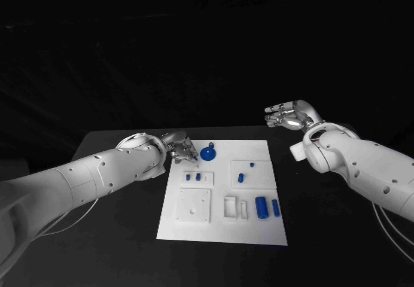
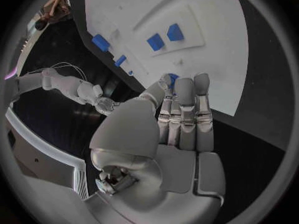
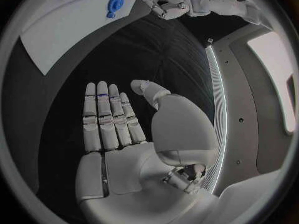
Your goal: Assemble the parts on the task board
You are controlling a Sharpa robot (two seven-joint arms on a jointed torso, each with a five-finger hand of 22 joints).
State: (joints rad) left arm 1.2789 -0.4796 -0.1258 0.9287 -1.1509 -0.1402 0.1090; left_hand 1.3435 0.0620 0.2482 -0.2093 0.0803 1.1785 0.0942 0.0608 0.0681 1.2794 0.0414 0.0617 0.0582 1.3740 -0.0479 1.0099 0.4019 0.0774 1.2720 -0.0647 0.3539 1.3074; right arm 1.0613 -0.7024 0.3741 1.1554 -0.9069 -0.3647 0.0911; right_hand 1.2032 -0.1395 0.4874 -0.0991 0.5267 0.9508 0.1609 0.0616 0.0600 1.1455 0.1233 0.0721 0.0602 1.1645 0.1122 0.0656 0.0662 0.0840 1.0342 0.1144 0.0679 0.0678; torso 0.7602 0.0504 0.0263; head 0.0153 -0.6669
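Before me lies the flat black tabletop (image 1: 103,239), matte and dark. On its middle rests the white rectangular task board (image 1: 216,230), lying flat.

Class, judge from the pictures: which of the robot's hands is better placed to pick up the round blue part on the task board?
Left. The left hand is right beside the round blue part at the task board; the right hand hovers beyond it.

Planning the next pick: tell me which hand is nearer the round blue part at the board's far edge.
Left. The left hand sits right beside the round blue part, fingers almost at it. The right hand hovers off the board, past its far right corner.
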